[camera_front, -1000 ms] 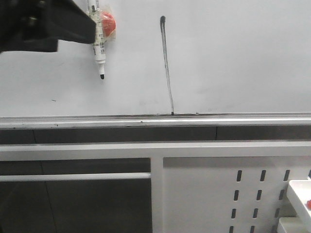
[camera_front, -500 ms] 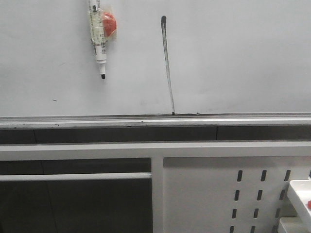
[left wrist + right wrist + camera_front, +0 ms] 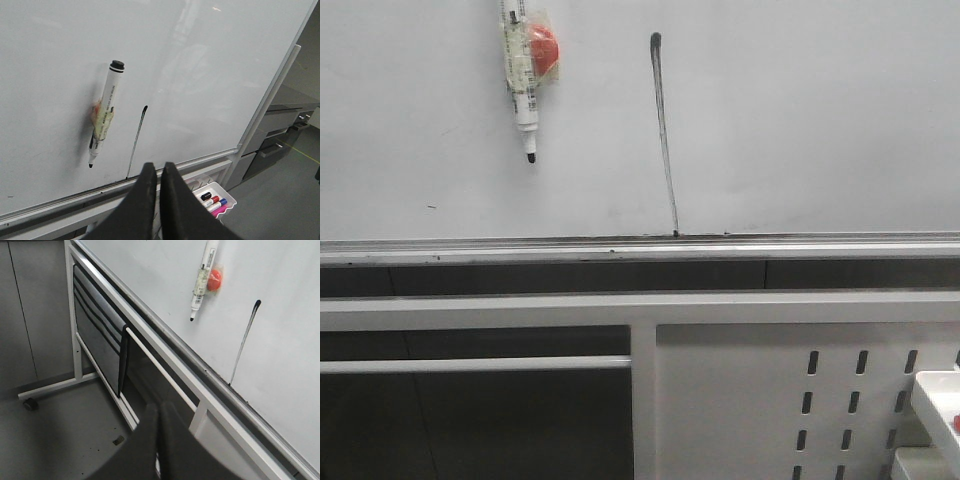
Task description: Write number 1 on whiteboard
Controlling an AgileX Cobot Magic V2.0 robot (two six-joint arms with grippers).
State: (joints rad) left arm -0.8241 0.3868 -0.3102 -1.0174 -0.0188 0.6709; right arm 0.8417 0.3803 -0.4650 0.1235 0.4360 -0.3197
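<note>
By now the dark arm has left the front view's 10 o'clock corner. Number 1 (image 3: 664, 135) is a thin black stroke on the glossy grey-white whiteboard (image 3: 800, 120), running nearly vertical, blob at 12 o'clock, tail touching the aluminium rail (image 3: 640, 250). At 9 o'clock of it hangs a marker (image 3: 523, 85), tip down. Left gripper (image 3: 156, 172) and right gripper (image 3: 159, 412) are both pressed closed, empty.

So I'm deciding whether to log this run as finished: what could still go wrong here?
The number 1 runs down to the whiteboard rail, so it may read as a stray line. The uncapped marker hangs only by a red magnet; a bump could drop it.
</note>
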